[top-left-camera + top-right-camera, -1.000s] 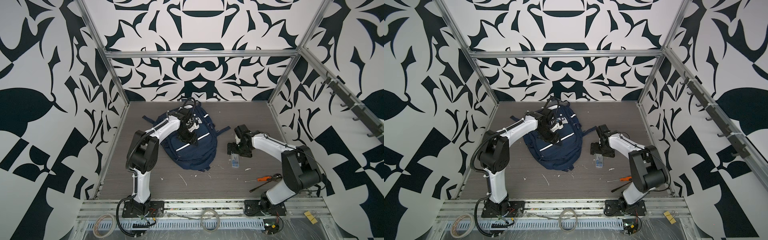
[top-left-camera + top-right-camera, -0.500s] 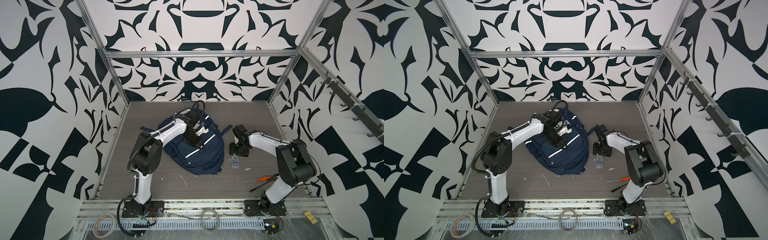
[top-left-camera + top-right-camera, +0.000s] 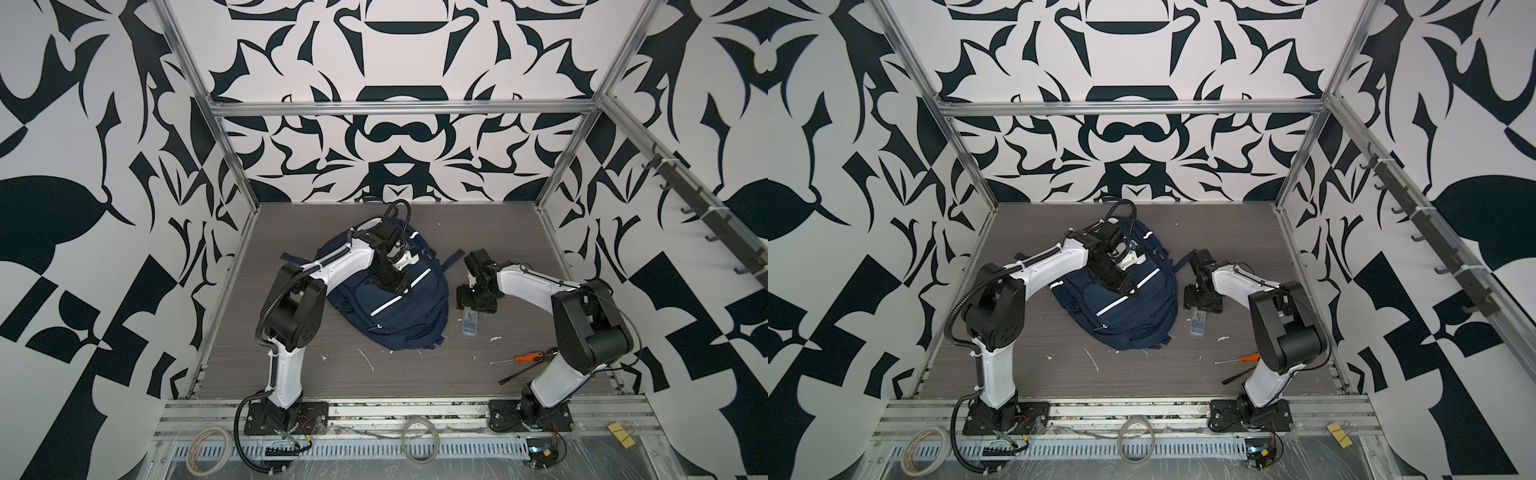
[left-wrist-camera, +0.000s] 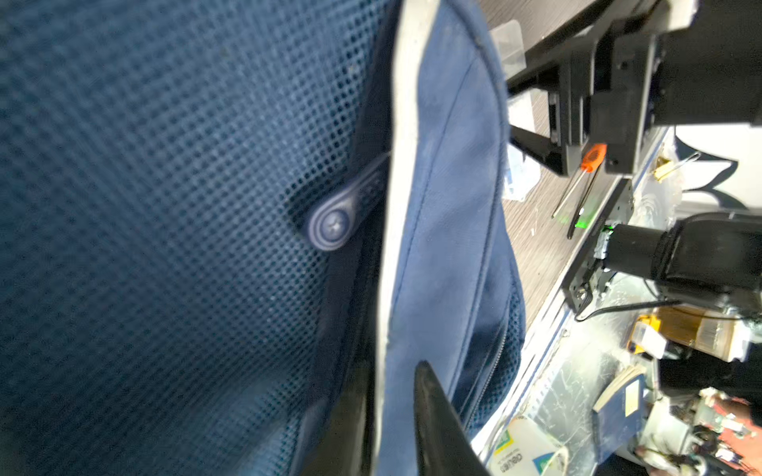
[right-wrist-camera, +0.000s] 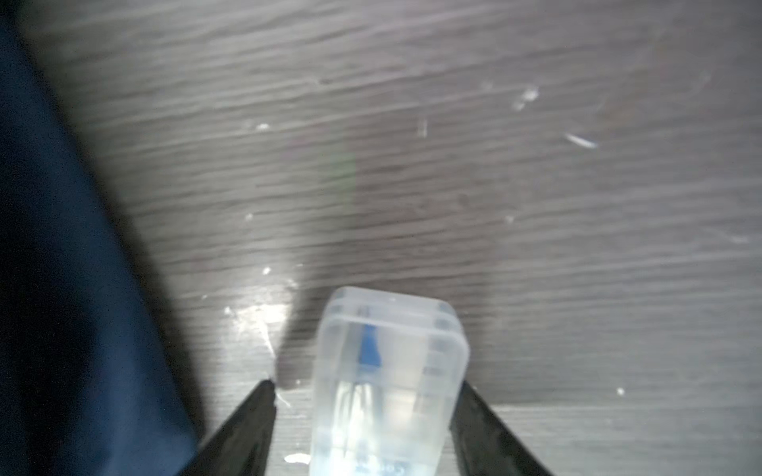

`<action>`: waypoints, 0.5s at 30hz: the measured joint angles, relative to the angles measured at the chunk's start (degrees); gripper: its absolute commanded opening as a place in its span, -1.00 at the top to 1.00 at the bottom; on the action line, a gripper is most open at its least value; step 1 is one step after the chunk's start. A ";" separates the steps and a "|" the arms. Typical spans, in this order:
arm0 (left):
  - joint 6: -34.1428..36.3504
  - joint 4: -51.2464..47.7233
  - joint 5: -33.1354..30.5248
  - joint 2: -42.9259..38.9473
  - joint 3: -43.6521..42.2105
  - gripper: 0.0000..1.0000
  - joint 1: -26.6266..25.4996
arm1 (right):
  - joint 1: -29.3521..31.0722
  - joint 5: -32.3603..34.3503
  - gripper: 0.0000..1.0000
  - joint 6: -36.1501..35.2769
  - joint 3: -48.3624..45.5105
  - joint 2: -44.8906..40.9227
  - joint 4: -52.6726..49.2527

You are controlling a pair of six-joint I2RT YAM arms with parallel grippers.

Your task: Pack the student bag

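The student bag [image 3: 399, 320] [image 3: 1125, 320], navy with white stripes, lies in the middle of the table in both top views. My left gripper [image 3: 391, 284] [image 3: 1119, 286] rests on its upper part. In the left wrist view the left gripper [image 4: 391, 371] is shut on a fold of the student bag [image 4: 449, 206] at its white stripe, next to blue mesh and a round zip pull [image 4: 330, 226]. My right gripper [image 3: 473, 305] [image 3: 1200, 308] [image 5: 367, 385] is open, straddling a clear plastic box [image 3: 471, 326] [image 3: 1198, 326] [image 5: 387, 371] that lies on the table right of the bag.
An orange-handled screwdriver [image 3: 525, 357] and a black tool [image 3: 521, 374] lie near the right arm's base. White scraps dot the grey table [image 3: 332, 374]. A tape roll [image 3: 208, 446] and a coiled tube [image 3: 419, 436] sit on the front rail. Patterned walls enclose the table.
The bag has slid a little to the right with my left gripper, which has come slightly nearer the front. My right gripper stays over the clear box.
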 measured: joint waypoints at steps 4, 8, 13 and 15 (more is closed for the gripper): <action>-0.68 0.02 -1.05 -0.52 -0.20 0.23 0.24 | 0.46 0.57 -0.49 -0.07 0.00 0.04 0.07; -0.39 -0.07 -0.83 -0.55 -0.20 0.39 0.57 | 0.85 1.07 -0.30 -0.13 0.00 0.17 0.02; -0.50 1.70 0.96 -0.55 -1.38 0.55 0.55 | 1.07 2.19 -0.17 -0.31 0.04 0.44 -0.02; -1.44 2.99 2.25 -0.55 -2.60 0.64 0.57 | 1.09 2.40 -0.11 -0.33 0.04 0.48 0.00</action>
